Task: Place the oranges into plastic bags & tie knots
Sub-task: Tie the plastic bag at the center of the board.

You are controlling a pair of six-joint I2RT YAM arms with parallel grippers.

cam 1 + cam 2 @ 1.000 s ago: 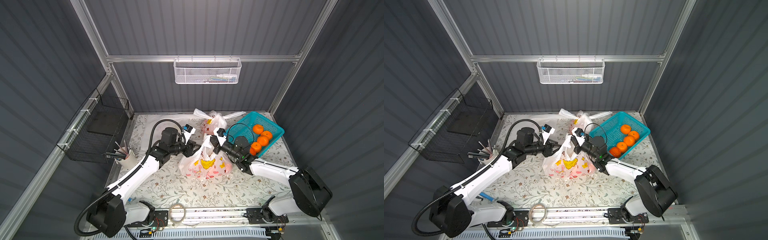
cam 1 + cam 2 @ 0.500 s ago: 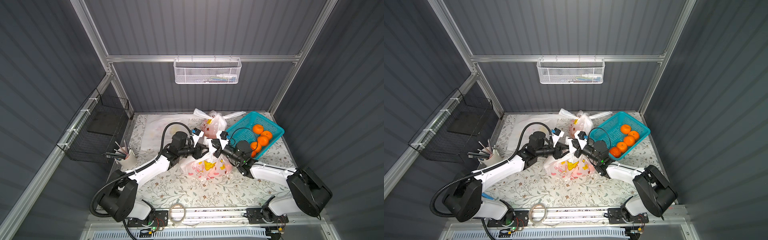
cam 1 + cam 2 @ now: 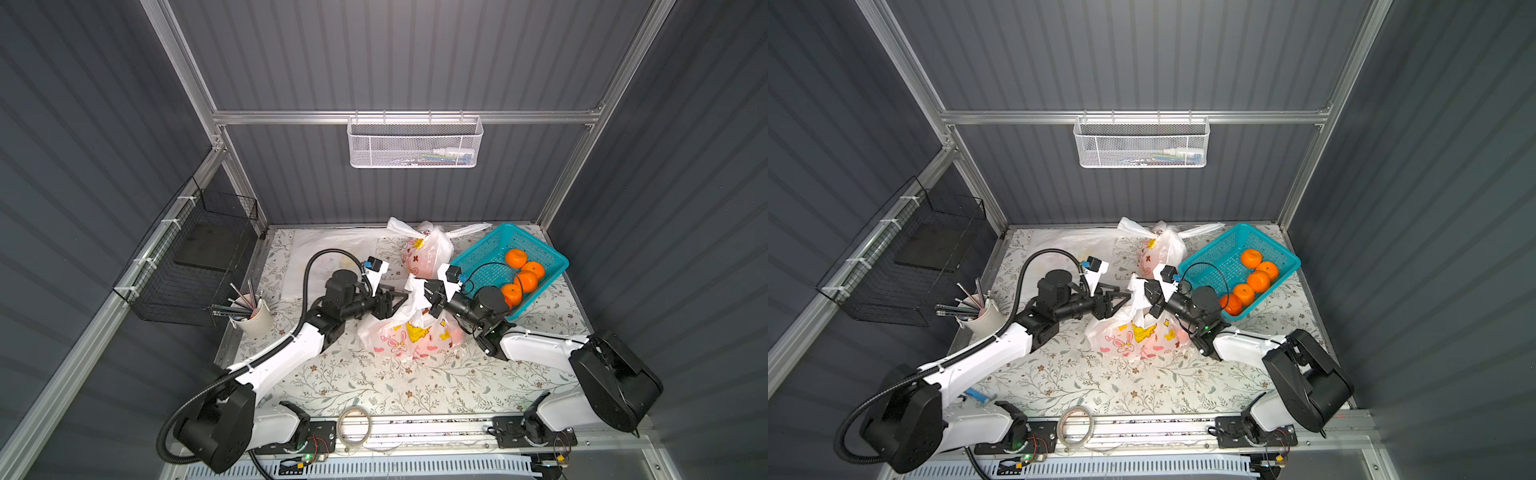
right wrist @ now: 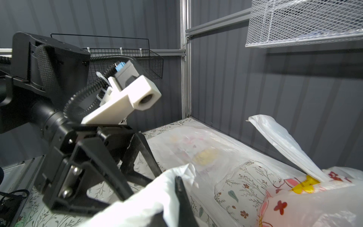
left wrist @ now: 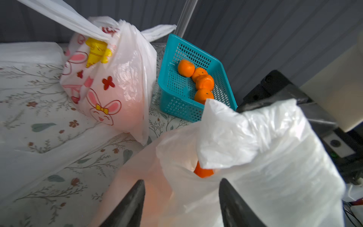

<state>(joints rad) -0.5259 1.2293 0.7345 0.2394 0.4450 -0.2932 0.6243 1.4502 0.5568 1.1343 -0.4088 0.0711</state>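
Observation:
A printed plastic bag (image 3: 405,338) stands mid-table with an orange (image 5: 203,172) showing through its mouth. My right gripper (image 3: 427,296) is shut on this bag's handle strip (image 4: 157,188) and holds it up. My left gripper (image 5: 182,180) is open at the bag's left side, with loose plastic lying between its spread fingers (image 5: 135,200). Behind it a second filled bag (image 3: 430,255) sits with a knot (image 3: 420,237) at its top and the ends sticking out. Several oranges (image 3: 525,276) lie in the teal basket (image 3: 482,249) to the right.
Flat spare bags (image 3: 328,249) lie at the back left. A cup of pens (image 3: 254,320) stands at the left edge under a black wire basket (image 3: 195,257). A white mesh basket (image 3: 413,143) hangs on the back wall. A tape roll (image 3: 353,424) lies at the front rail.
My left gripper is still beside the middle bag, and its jaws have spread wider. The right gripper has kept its hold on the handle strip.

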